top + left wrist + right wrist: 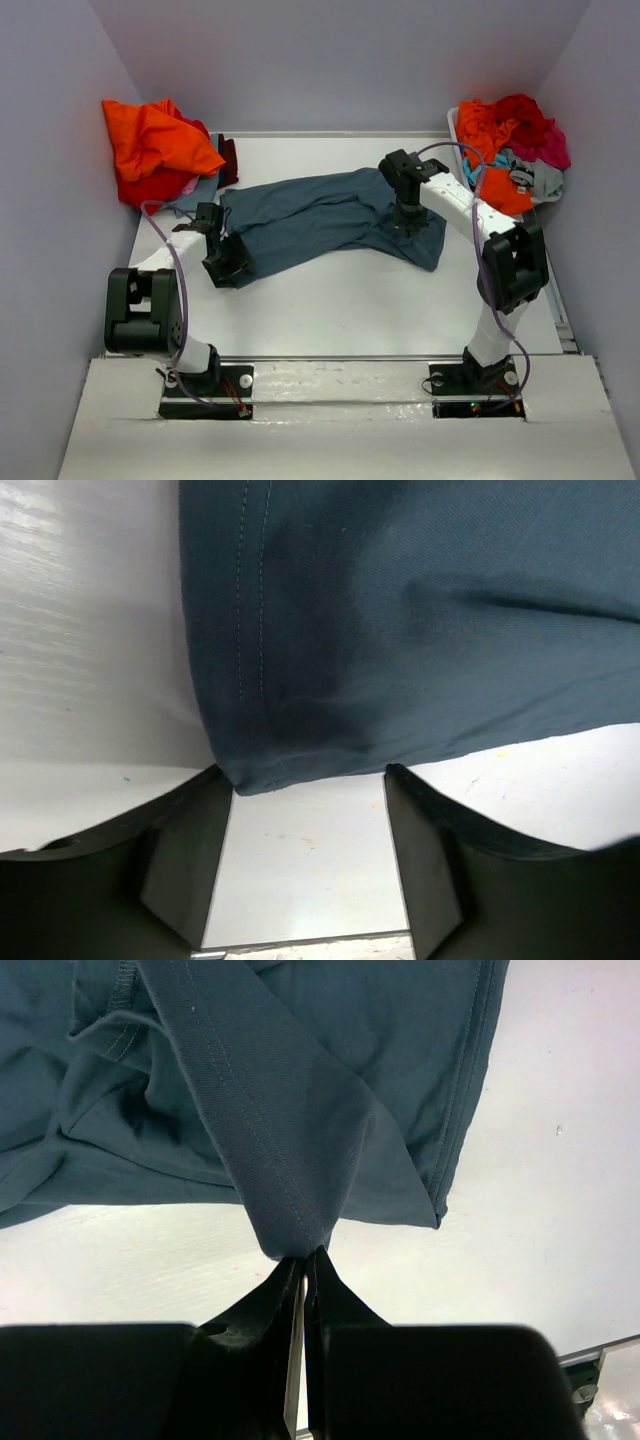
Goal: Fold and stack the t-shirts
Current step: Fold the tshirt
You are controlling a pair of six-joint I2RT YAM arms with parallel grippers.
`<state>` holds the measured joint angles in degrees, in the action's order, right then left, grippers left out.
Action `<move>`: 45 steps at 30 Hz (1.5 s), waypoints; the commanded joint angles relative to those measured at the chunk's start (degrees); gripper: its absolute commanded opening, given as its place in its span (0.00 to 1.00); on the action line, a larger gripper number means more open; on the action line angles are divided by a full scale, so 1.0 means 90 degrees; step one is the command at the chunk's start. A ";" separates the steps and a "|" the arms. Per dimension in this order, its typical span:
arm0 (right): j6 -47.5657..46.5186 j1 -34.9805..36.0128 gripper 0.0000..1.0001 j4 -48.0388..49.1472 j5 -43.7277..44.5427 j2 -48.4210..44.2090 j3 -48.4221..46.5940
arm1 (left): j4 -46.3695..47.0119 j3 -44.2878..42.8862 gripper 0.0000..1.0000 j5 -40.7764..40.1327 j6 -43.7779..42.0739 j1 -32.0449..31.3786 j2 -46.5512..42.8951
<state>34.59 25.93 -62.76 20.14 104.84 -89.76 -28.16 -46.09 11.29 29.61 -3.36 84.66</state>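
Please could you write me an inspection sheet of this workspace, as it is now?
Surface: white table, a few small specks.
Job's things: blue trousers crumpled mid-table; left pile, orange and red, at the far-left corner; right pile, mixed colours, in a bin.
Clutter: nothing seen.
Grippers: left gripper open at the blue trousers' corner; right gripper shut on a fold of them.
Cables: purple cables looped along each arm.
Surroundings: plain grey walls.
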 commanded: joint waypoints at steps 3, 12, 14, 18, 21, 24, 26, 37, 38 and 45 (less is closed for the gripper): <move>0.0102 -0.0020 0.07 0.0069 0.0125 -0.0340 0.0090 | 0.0014 -0.0006 0.66 0.0230 -0.0116 0.0041 0.0056; 0.0131 -0.0020 0.07 0.0089 0.0116 -0.0340 0.0119 | -0.0113 0.0042 0.45 0.0230 -0.0057 0.0041 -0.0081; 0.0131 -0.0020 0.07 0.0099 0.0116 -0.0350 0.0139 | -0.0181 0.0023 0.44 0.0230 -0.0038 0.0041 -0.0168; 0.0141 -0.0020 0.07 0.0108 0.0145 -0.0350 0.0149 | -0.0357 -0.0075 0.38 0.0191 0.0011 0.0041 -0.0344; 0.0141 -0.0020 0.07 0.0099 0.0164 -0.0350 0.0119 | -0.0513 -0.0182 0.23 0.0123 0.0031 0.0041 -0.0510; 0.0190 -0.0020 0.07 0.0050 0.0369 -0.0408 0.0071 | -0.0659 -0.0299 0.08 0.0035 0.0050 0.0041 -0.0656; 0.0219 -0.0020 0.07 0.0040 0.0428 -0.0505 0.0012 | -0.0747 -0.0396 0.06 -0.0024 0.0060 0.0041 -0.0745; 0.0336 -0.0020 0.07 -0.0223 0.0945 -0.1004 -0.0320 | -0.1050 -0.0719 0.06 -0.0561 0.0187 0.0041 -0.1116; 0.0346 -0.0020 0.07 -0.0233 0.0984 -0.1139 -0.0320 | -0.1060 -0.0719 0.06 -0.0561 0.0197 0.0041 -0.1126; 0.0658 -0.0020 0.07 -0.0399 0.1550 -0.1657 -0.0310 | -0.1148 -0.0885 0.06 -0.0688 0.0236 0.0099 -0.1145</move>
<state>37.54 25.93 -64.58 28.10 94.35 -90.28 -36.38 -50.94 6.85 31.18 -3.18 76.29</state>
